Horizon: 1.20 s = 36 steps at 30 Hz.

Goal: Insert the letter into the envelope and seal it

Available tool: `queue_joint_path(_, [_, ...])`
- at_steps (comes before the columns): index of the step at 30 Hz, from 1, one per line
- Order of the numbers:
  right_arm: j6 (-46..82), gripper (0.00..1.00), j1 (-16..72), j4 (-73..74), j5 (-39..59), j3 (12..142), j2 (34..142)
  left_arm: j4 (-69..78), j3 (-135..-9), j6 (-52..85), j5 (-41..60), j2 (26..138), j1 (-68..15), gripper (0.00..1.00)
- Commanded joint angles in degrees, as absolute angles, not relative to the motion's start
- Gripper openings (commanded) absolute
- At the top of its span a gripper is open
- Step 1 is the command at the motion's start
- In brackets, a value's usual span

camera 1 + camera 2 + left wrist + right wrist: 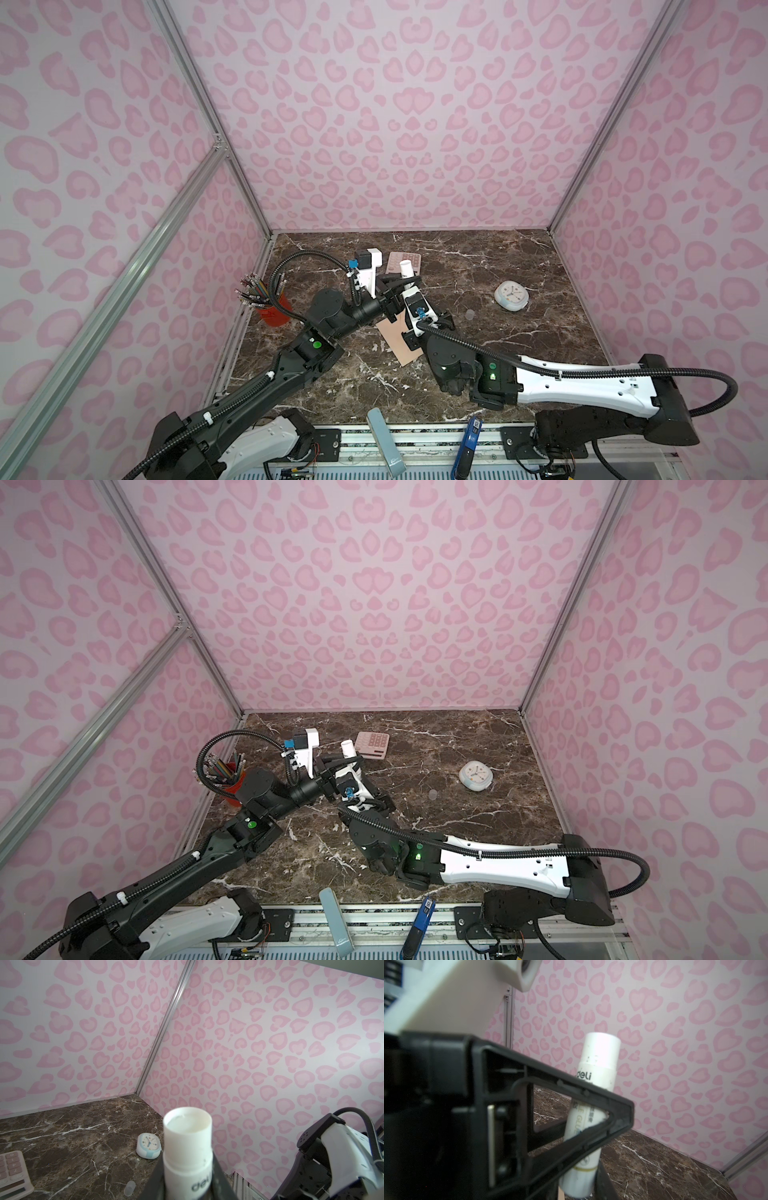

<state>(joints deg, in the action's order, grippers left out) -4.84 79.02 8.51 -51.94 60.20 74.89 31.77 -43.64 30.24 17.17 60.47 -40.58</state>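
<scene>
As arms overlap envelope, calculator, clock nearby

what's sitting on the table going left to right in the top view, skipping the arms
red pencil cup → pink calculator → small clear cap → white and blue clock

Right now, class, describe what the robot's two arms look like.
Left arm: mostly black links, white base segment. Right arm: long white link between black joints. Each carries a black corrugated cable, green indicator lights and a white wrist camera with blue plug.
</scene>
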Motion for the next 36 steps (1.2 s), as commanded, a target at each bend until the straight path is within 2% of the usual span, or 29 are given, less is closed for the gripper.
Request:
queue_joint_path(1, [-6.38, 0.33, 80.28, 10.95, -43.21, 58.89, 73.34, 26.98, -43.47, 27.42, 5.03, 60.93, -40.08, 0.04])
queue_joint_path(4, [-4.62, 0.37, 78.73, 9.18, -40.67, 56.41, 70.25, 26.72, -43.5, 27.04, 5.46, 60.48, -39.91, 0.04])
queue_joint_path(11, [-1.58, 0.39, 73.73, 5.73, -37.53, 48.47, 60.09, 26.35, -43.51, 26.58, 7.21, 59.51, -39.53, 0.04])
queue_joint_path(17, [2.91, 0.38, 64.81, 1.9, -28.43, 43.56, 51.51, 27.39, -43.66, 26.78, 11.1, 59.6, -39.02, 0.04])
queue_joint_path(23, [8.35, 0.37, 54.1, 2.45, -8.48, 40.7, 47.98, 32.73, -42.43, 29.04, 17.83, 60.1, -38.69, 0.04])
queue_joint_path(29, [10.59, 0.36, 49.13, 9.51, 18.85, 39.52, 51.59, 37.02, -44.47, 33.31, 29.0, 63.31, -38.23, 0.04])
queue_joint_path(36, [15.11, 0.4, 47.85, 20.68, 28.49, 37.41, 52.86, 41.62, -45.5, 37.57, 39.07, 66.46, -38.21, 0.04])
